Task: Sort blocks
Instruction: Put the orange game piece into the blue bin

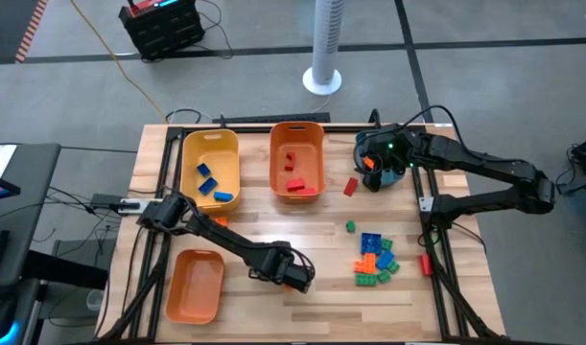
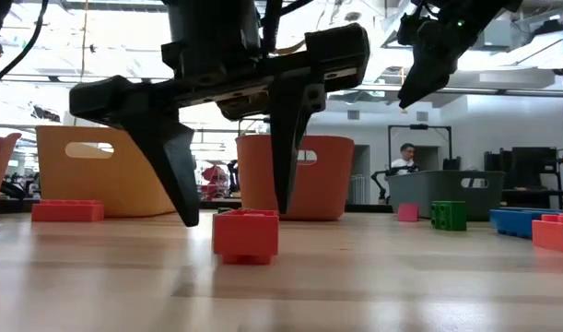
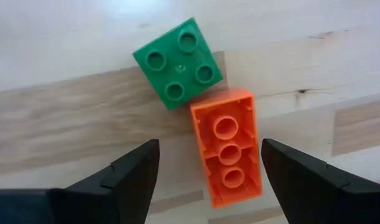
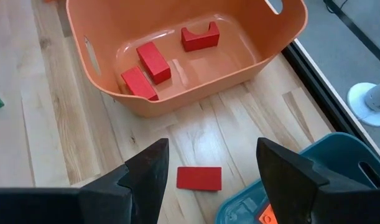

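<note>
Blocks point(image 1: 373, 257) lie mostly in a mixed cluster at the lower right of the pale wooden table point(image 1: 321, 216) in the high view; one red block point(image 1: 350, 186) sits alone near the teal bin point(image 1: 400, 153). Yellow point(image 1: 210, 170) and orange point(image 1: 296, 158) bins line the upper edge, with another orange bin point(image 1: 196, 285) lower left. Left gripper point(image 1: 294, 272), jaws wide, hangs at lower centre; right gripper point(image 1: 373, 174), jaws wide, hovers upper right. Grey floor surrounds the table, with a white fan base point(image 1: 322, 80) at the top.
</note>
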Available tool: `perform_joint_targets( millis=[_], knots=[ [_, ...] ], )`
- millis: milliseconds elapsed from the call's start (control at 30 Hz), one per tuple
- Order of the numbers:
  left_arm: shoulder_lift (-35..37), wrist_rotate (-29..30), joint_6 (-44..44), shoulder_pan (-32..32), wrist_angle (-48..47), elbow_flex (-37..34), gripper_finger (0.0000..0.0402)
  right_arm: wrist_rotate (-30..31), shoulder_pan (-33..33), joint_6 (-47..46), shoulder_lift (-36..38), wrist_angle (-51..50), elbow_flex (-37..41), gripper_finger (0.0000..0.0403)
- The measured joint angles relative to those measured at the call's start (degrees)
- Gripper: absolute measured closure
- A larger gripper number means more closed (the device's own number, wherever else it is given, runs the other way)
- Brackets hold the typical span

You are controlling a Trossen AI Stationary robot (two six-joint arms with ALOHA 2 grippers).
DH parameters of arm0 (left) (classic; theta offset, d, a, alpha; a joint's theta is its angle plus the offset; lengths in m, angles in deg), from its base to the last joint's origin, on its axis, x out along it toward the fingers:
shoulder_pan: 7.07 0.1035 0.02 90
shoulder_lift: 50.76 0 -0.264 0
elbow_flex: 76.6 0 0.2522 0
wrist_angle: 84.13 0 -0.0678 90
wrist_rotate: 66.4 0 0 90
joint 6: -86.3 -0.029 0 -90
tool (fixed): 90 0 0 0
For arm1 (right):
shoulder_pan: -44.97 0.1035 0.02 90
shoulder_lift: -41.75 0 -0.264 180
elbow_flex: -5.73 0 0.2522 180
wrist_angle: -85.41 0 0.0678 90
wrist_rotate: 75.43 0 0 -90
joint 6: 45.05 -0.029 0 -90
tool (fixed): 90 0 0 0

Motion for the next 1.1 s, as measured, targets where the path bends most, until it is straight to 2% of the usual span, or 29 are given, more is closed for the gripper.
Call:
perform_joint_targets(
  millis=[200, 367, 633, 767, 833, 933, 1000, 1100],
  knots=[
    [-0.57, -5.10, -2.25, 0.46, 2.63, -2.87, 0.0143, 0.01, 0.00, 0.09, 0.00, -0.01, 0.00, 0.0149],
    [-0.60, -5.28, -3.77, 0.42, 2.95, -3.16, 0.0166, -0.01, -0.05, 0.09, -0.02, -0.15, 0.00, 0.0149],
    [-0.05, -6.72, -8.15, 0.42, 2.65, -3.24, 0.0272, -0.01, -0.38, 0.20, -0.01, -0.24, 0.00, 0.0149],
    [2.73, -6.93, -11.74, 0.97, 2.55, -3.29, 0.0272, -0.48, -0.38, 0.24, -0.02, -0.29, 0.00, 0.0149],
    [5.35, -6.55, -13.64, 1.82, 2.61, -3.29, 0.0272, -3.51, -0.41, 0.10, -0.02, -0.67, 0.00, 0.0149],
    [9.78, -1.93, -17.02, 3.39, 2.37, -3.28, 0.0272, -11.59, -0.98, 0.08, -0.02, -1.99, 0.00, 0.0149],
    [13.88, 3.36, -21.59, 4.83, 2.42, -3.29, 0.0272, -16.83, -1.78, -0.38, -0.01, -2.94, 0.00, 0.0149],
    [20.47, 10.95, -32.10, 8.24, 3.35, -3.23, 0.0272, -20.14, -2.74, -1.84, 0.28, -3.04, 0.00, 0.0149]
  ],
)
